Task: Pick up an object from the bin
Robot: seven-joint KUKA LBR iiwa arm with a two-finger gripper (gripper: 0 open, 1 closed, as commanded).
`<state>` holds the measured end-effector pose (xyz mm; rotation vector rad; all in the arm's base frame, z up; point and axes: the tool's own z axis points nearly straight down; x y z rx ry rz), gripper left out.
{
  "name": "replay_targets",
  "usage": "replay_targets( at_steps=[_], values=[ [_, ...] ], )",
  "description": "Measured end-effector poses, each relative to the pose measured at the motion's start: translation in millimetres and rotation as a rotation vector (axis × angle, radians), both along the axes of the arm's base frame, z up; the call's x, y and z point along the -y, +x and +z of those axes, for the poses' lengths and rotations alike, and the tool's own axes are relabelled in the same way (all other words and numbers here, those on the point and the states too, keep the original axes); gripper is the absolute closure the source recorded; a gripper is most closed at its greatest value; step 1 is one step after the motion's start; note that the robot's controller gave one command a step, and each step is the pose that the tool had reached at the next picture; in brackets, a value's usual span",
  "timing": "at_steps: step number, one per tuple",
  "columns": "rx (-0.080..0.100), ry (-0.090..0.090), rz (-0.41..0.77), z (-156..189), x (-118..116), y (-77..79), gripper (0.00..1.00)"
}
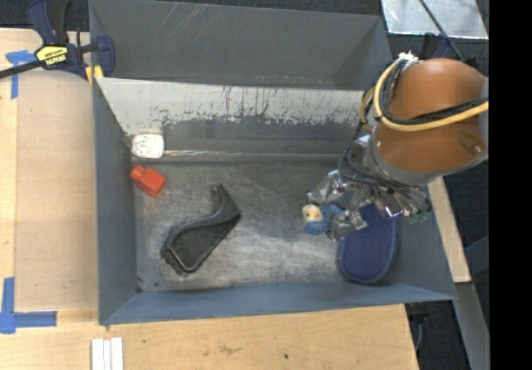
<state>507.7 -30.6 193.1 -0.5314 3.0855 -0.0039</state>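
Bin (pixel 241 44) grey-blue metal, back wall paler with dark vertical streaks and scuffs, floor worn to whitish patches. Inside: white block (pixel 148 145), red-orange block (pixel 150 181), black curved piece (pixel 202 235) with a finely textured face, navy oval pad (pixel 370 250) with a dotted pattern, small blue thing (pixel 314 220) with a cream cap. Wrist cover (pixel 432 152) glossy orange-brown with a yellow cable (pixel 381 92) looped over it; hand (pixel 349 202) silvery metal.
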Motion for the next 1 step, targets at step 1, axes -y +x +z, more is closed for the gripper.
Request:
replay_targets(
  at_steps=[1],
  values=[
    [-0.003, -0.002, 0.259, 86.3, 27.2, -19.5, 1.00]
  ],
)
